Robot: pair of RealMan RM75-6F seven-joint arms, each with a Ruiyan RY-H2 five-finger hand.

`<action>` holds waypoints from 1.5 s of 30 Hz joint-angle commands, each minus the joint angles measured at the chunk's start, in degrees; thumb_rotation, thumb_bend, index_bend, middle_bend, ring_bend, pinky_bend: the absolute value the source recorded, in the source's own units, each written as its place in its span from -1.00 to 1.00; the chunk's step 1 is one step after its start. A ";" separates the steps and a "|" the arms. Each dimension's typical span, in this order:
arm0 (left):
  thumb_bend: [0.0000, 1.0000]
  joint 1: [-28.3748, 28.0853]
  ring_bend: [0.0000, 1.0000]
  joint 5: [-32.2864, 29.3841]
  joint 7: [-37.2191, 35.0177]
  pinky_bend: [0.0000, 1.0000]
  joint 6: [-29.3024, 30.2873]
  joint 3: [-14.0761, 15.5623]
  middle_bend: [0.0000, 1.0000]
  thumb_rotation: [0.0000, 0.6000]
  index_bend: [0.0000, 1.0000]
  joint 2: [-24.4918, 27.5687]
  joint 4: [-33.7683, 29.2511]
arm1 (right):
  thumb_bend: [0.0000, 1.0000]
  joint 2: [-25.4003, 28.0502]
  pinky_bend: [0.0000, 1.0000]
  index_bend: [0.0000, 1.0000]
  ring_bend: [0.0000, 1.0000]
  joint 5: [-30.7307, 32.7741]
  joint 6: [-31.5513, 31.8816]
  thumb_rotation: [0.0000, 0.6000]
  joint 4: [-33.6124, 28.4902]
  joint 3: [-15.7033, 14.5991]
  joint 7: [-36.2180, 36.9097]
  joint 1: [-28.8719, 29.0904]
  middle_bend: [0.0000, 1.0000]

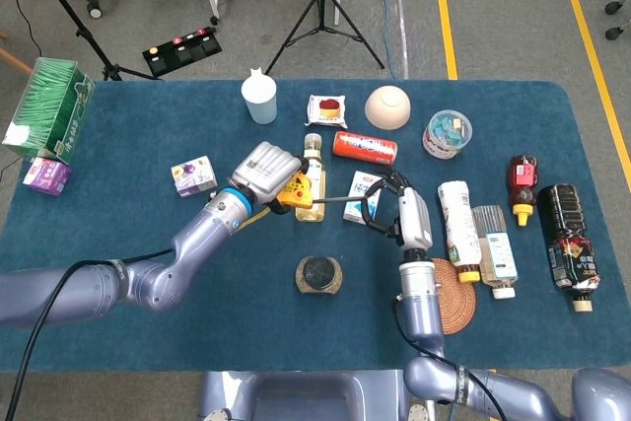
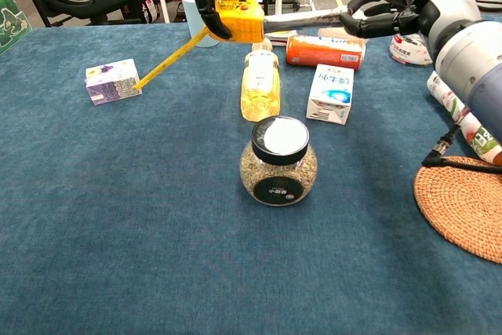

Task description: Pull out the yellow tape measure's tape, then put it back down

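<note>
Yellow tape measure (image 2: 239,18) held above table, grey tape (image 2: 302,17) drawn out rightward

Left hand (image 1: 264,170) raised above the table, fingers wrapped around the yellow tape measure (image 2: 239,18). Right hand (image 1: 402,214) held apart to its right, fingertips (image 2: 354,15) pinching the tape (image 2: 302,18).
</note>
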 commanded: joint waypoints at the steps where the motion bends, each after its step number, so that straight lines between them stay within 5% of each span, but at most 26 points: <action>1: -0.44 0.21 0.00 0.22 -0.10 0.34 0.01 0.12 0.05 1.00 0.25 0.24 -0.18 | 1.00 0.26 -0.68 0.18 -0.60 -0.08 0.16 0.95 -0.15 0.01 0.20 -0.22 -0.49; 45: -0.43 17.15 0.00 15.36 -9.44 0.34 2.64 5.77 0.05 1.00 0.25 8.90 -0.71 | 1.00 7.70 -0.67 0.18 -0.61 0.68 0.70 0.94 -0.69 0.66 6.57 -5.91 -0.49</action>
